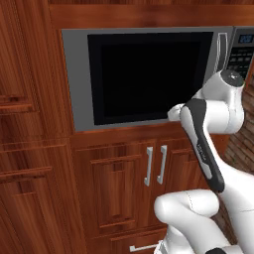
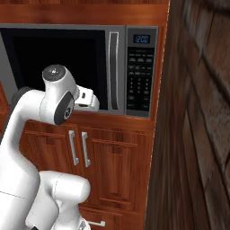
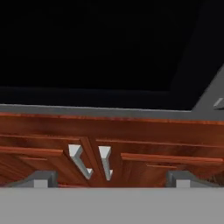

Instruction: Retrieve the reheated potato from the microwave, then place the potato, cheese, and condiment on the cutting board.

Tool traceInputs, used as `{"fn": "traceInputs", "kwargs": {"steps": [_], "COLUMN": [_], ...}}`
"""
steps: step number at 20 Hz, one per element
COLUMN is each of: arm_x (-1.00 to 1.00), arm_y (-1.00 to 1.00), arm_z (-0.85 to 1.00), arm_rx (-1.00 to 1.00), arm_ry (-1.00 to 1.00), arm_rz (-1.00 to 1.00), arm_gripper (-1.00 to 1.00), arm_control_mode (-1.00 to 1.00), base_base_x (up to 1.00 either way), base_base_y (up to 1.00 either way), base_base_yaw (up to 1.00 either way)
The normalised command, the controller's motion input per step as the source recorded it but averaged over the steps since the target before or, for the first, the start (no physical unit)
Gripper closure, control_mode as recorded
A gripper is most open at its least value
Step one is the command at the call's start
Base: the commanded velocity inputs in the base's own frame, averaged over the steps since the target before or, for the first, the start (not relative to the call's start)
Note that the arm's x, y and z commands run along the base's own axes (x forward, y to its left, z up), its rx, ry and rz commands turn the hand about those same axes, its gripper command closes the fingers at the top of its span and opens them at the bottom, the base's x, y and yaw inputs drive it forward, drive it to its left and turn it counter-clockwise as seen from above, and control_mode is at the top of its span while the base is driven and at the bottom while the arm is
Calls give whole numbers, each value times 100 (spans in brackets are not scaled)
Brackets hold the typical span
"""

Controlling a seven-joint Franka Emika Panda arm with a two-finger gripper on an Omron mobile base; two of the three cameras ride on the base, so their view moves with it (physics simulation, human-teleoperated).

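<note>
The microwave [image 1: 79,74] is built into wooden cabinetry, its black glass door shut. Its curved silver handle [image 2: 113,72] and button panel [image 2: 141,72] sit on the right side. My hand [image 1: 174,113] hovers close to the door's lower right corner, a little left of the handle. In the hand view my gripper [image 3: 113,180] is open wide with nothing between its fingertips [image 3: 41,179]. It faces the door's lower edge [image 3: 96,111] and the cabinet below. The potato, cheese, condiment and cutting board are out of view.
Below the microwave are two cabinet doors with vertical silver handles [image 1: 149,166] [image 1: 162,163], and a drawer pull [image 1: 144,246] lower down. A tall wooden cabinet [image 1: 30,124] stands to the left. A wooden side wall [image 2: 197,134] rises close on the right.
</note>
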Motion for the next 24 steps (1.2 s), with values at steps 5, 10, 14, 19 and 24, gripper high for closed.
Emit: {"fn": "traceInputs", "kwargs": {"steps": [5,10,14,19,24], "arm_x": [-23,-20,-18,-1,4], "arm_y": [-34,-41,-41,-31,-26], "arm_z": [24,35,32,18,12], "arm_rx": [0,0,0,0,0], "arm_ry": [0,4,1,-24,-30], "arm_rz": [-6,-5,-3,2,4], "arm_gripper": [-100,-100,-100,-100,-100], "arm_control_mode": [-100,-100,-100,-100,-100], "base_base_x": [0,0,0,0,0], "base_base_y": [0,0,0,0,0], "base_base_yaw": [0,0,0,0,0]}}
